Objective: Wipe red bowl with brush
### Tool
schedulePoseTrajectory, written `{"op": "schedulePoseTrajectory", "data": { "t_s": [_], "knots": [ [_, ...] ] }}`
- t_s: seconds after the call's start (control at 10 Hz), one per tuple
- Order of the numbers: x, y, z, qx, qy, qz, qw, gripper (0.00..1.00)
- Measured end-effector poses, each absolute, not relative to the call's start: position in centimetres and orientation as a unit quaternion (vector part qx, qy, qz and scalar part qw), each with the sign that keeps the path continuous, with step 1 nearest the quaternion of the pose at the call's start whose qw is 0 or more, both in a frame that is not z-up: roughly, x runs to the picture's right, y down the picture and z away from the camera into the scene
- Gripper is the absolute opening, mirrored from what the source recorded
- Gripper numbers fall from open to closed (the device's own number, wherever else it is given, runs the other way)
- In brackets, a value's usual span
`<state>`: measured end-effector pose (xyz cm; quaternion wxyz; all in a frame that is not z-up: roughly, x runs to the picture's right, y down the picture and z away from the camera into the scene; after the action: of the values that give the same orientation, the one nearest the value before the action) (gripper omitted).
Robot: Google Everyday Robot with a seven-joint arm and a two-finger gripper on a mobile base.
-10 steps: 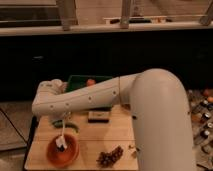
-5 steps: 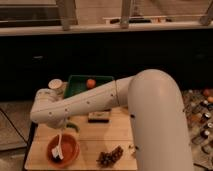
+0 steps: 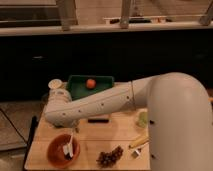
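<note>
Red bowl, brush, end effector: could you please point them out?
Round orange-red bowl (image 3: pixel 50 150), camera view, left rim.
Small whitish brush (image 3: pixel 68 149), camera view, its head.
End effector (image 3: pixel 73 131), camera view, above the bowl.

Orange ball (image 3: pixel 90 83) in green tray (image 3: pixel 103 85), grapes (image 3: pixel 110 156) on table (image 3: pixel 117 134).

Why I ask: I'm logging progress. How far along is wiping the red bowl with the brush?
Done: the brush is down inside the red bowl. In hand: the gripper hangs over the bowl's right side, at the top of the brush handle. Left: wiping may need more strokes, and the brush is not yet lifted out.
</note>
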<state>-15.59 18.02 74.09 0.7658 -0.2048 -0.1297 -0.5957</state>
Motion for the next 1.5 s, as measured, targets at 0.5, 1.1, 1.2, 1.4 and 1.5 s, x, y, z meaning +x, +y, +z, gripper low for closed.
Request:
{"op": "schedulePoseTrajectory", "data": {
  "t_s": [0.5, 1.1, 1.2, 1.4, 1.5],
  "knots": [
    [-20.7, 15.9, 74.8, -0.169, -0.117, -0.613, 0.763, 0.00],
    [-23.4, 19.5, 72.8, -0.163, -0.154, -0.636, 0.739, 0.00],
    [-22.1, 19.9, 72.5, -0.170, -0.149, -0.630, 0.743, 0.00],
    [-18.3, 20.6, 71.9, -0.186, -0.132, -0.613, 0.756, 0.00],
    [-16.6, 20.7, 71.7, -0.193, -0.122, -0.602, 0.765, 0.00]
  ]
}}
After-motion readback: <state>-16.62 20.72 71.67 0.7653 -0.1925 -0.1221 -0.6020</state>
